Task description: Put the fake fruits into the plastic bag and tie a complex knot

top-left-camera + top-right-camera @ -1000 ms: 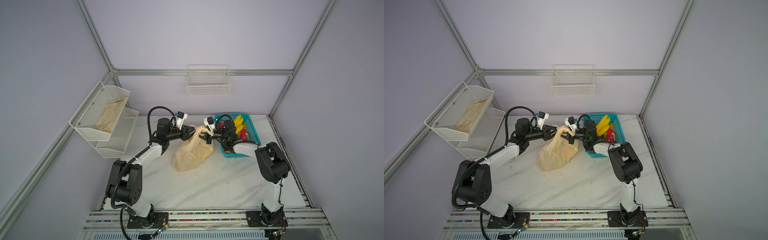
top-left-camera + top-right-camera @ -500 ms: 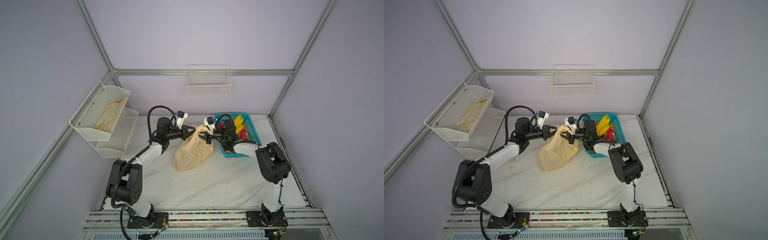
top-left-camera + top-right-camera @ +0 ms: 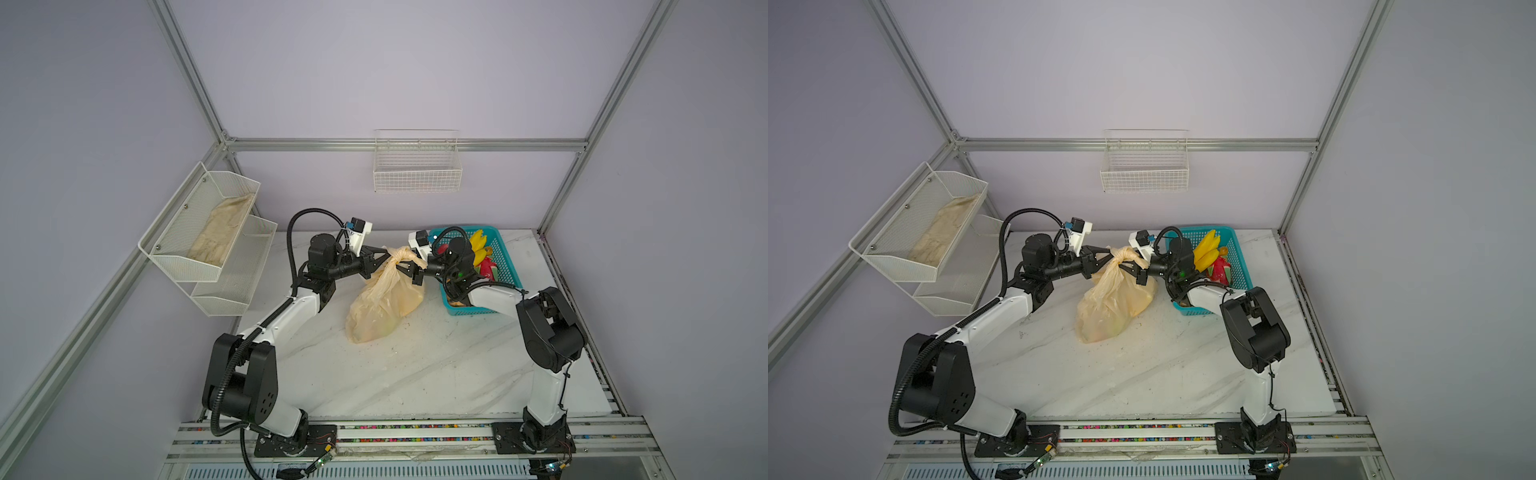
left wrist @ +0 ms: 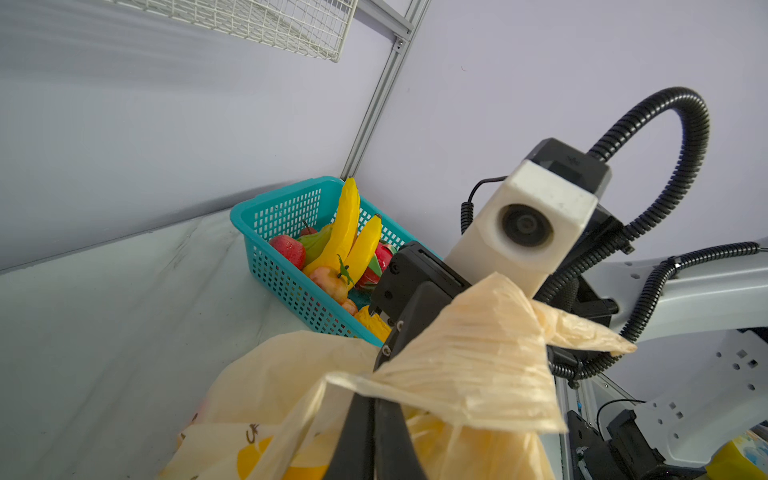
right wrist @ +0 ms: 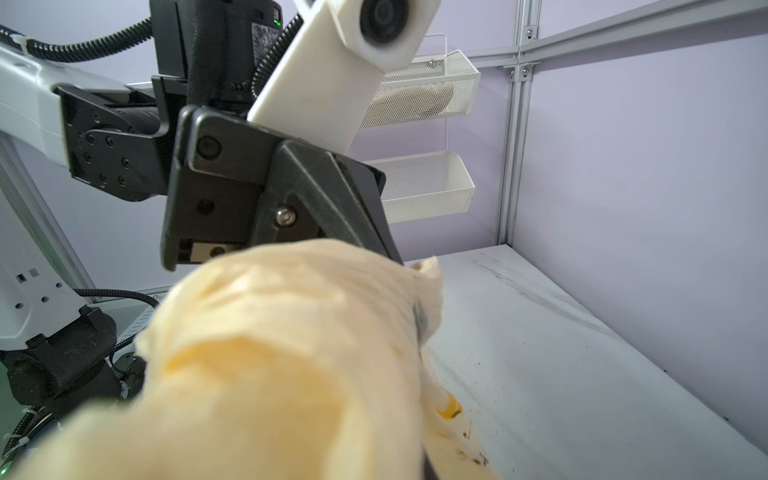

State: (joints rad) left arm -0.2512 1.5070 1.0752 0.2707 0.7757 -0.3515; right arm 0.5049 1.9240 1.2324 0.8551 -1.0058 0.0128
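- Your left gripper [image 3: 387, 262] is pressed together. It pinches the plastic bag [image 3: 384, 307] right at the knot [image 3: 397, 260], from the knot's 9 o'clock side.
- Your right gripper [image 3: 403, 270] meets the knot from 3 o'clock. Its fingers are closed on bag film, and a loose end drapes over them. Plastic blocks part of its wrist view.
- The bag lies bulging on the marble table [image 3: 415, 374], slightly toward 12 o'clock from centre, with its neck lifted between both grippers.
- Some fake fruits [image 4: 345, 232] (bananas, a strawberry, a pear, a dragon fruit) sit in the teal basket [image 3: 506, 266] at the table's 2 o'clock.
- You cannot tell what fills the bag.
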